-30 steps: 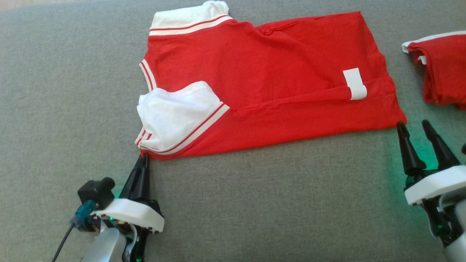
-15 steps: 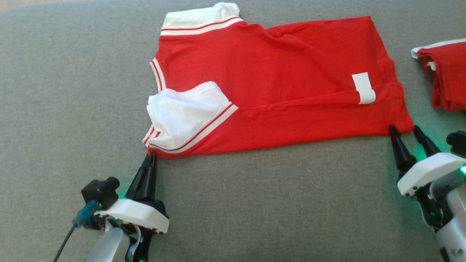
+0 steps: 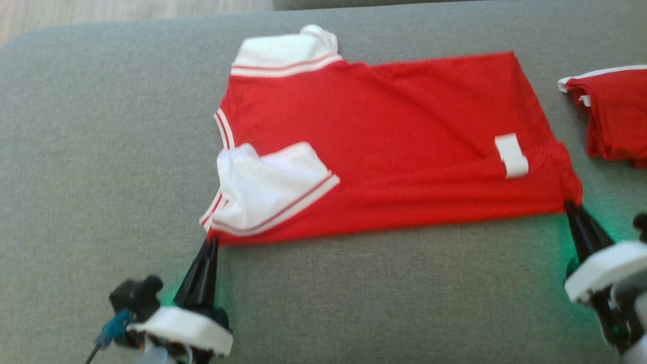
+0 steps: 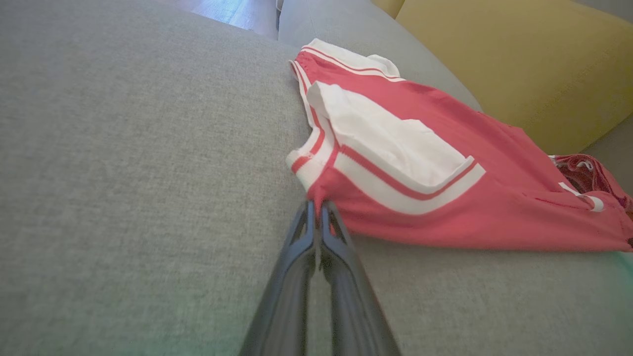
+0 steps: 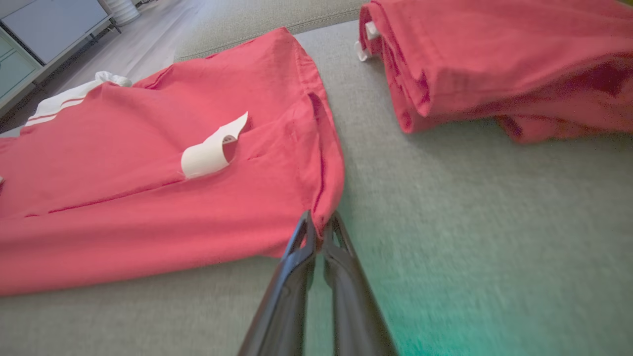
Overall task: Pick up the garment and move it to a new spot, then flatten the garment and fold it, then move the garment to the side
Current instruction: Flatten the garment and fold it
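On the grey sofa (image 3: 101,151) our red garment (image 3: 404,141) lies folded lengthwise. Our left claw (image 3: 211,241) pinches its sleeve-end corner. Our right claw (image 3: 570,205), spread a moment ago, has just clamped the hem corner, so we judge both near corners ready to lift.

A folded red cloth pile (image 3: 614,116) lies on the grey fabric sofa seat (image 3: 101,151); a mustard-yellow cushion (image 4: 519,64) stands behind.

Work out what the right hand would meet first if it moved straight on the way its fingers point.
The red shirt: the right hand is shut on its near corner, so it would likely push into that edge. The folded red garment lies off to the side.
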Motion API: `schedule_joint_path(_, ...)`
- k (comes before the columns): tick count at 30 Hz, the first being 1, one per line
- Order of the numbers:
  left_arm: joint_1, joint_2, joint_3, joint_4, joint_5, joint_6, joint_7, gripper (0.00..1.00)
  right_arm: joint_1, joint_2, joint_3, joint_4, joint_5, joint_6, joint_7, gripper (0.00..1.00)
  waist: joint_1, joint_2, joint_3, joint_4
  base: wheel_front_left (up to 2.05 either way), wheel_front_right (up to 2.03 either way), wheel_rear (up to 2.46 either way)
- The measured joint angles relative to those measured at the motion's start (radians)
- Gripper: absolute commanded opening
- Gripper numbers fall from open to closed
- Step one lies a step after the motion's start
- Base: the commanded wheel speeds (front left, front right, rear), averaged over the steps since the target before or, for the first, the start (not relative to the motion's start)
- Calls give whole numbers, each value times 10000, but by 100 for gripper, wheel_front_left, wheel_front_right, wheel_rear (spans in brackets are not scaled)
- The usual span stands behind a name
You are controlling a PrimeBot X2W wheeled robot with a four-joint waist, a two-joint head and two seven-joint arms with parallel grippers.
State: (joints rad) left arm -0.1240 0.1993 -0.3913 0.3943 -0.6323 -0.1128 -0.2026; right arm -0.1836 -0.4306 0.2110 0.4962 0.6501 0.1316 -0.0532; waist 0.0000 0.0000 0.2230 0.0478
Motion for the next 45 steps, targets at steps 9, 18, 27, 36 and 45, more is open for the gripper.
schedule_joint_path(9,1816,479,-31,-1461,-272,464,546,0,1923,-17,-769,-1430,-15,0,125,0,-1,0,-357,-307,0,0,0)
schedule_joint_path(18,2941,690,-136,-2719,-483,880,1037,0,3082,234,-1666,-2558,-297,0,826,0,-1,0,-481,-342,0,0,0)
schedule_joint_path(27,3073,756,-186,-2740,-648,1049,1225,100,3282,750,-2545,-3072,-844,0,886,100,-1,0,-595,-282,0,0,0)
schedule_joint_path(36,1288,1733,79,-3848,-477,945,2391,100,3081,984,-2554,-3919,-1283,0,805,100,0,0,-174,-464,0,0,0)
schedule_joint_path(45,-4282,2560,21,-3482,-447,282,5517,100,1786,1001,-2125,-4274,-1392,0,838,100,3,0,1123,-802,0,0,0)
